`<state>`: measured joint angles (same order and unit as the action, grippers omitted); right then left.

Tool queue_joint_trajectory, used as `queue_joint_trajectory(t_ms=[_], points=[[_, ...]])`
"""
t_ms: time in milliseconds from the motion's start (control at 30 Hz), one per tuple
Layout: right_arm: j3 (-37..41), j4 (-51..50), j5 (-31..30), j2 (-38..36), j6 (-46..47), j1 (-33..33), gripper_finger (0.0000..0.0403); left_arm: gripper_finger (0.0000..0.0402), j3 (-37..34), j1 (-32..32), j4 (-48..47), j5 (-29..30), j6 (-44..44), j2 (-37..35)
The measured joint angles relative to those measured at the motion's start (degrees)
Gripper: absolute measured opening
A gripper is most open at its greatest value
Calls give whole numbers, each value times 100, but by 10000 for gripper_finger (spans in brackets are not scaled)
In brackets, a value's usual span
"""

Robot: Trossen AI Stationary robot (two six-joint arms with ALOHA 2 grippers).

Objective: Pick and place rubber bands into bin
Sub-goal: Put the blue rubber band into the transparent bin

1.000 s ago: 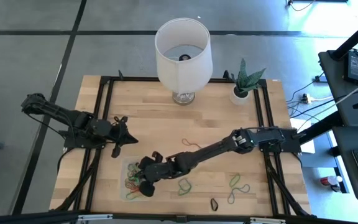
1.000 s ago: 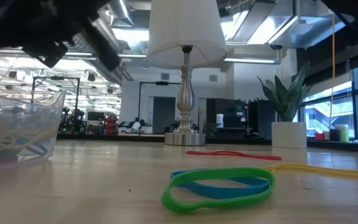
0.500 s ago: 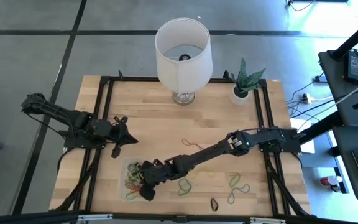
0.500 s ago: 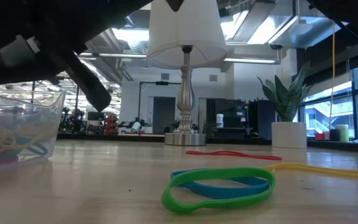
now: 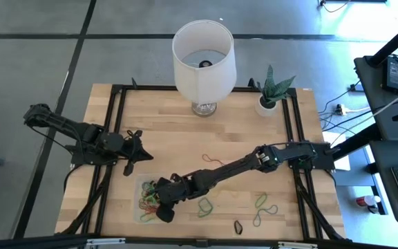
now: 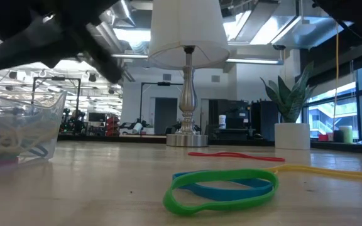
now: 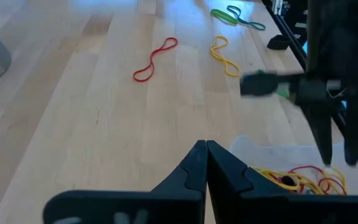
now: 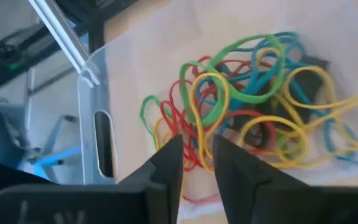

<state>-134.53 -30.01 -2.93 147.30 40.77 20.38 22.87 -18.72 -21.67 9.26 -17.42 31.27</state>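
The clear bin [image 5: 144, 185] stands at the table's near left and holds a tangle of rubber bands [image 8: 247, 106] in red, yellow, green and blue. My right gripper [image 8: 197, 149] hovers open over the bin [image 8: 98, 124], fingertips just above the pile; in the low view one finger [image 6: 105, 59] shows above the bin's rim [image 6: 24, 100]. More rubber bands lie loose on the wood: a green and blue pair [image 5: 204, 205], green ones [image 5: 261, 202], a red one [image 5: 213, 160]; a small black object lies there too. My left gripper [image 7: 205, 148] waits shut over the table's left side.
A white lamp [image 5: 203, 62] and a potted plant [image 5: 268, 102] stand at the table's far edge. Black frame rails [image 5: 116, 138] run along the left and right sides. Bare wood lies between the lamp and the loose bands.
My right gripper dipped toward the bin, then rose a little, staying over the bin. The bands on the table have not moved.
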Motion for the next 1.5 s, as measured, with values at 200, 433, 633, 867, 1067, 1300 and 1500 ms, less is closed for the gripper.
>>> queue_joint_trajectory(t_ms=[200, 433, 633, 867, 1067, 1300, 1500], points=[[86, -987, -1046, -494, -379, 201, 30, 1, 2, 0, 2, -432, 301, 2], [92, -2385, -1988, -649, -70, 687, 5, 1, 4, 0, 133, -656, 317, 36], [1037, -1564, -1982, -879, 278, 803, 3, 2, 61, 0, 530, -579, 322, 457], [3289, 136, -2003, -2034, 967, 1075, 2, 2, 646, -34, 536, -592, 556, 1712], [5241, 1288, -2107, -3122, 1496, 1442, 3, 2, 1341, -42, 495, -575, 622, 2958], [6948, 1556, -2470, -4385, 1959, 1996, 4, 1, 2462, -106, 506, -554, 719, 4565], [8110, 1596, -2468, -5392, 2096, 2404, 4, 3, 3616, -281, 493, -342, 989, 5904]])
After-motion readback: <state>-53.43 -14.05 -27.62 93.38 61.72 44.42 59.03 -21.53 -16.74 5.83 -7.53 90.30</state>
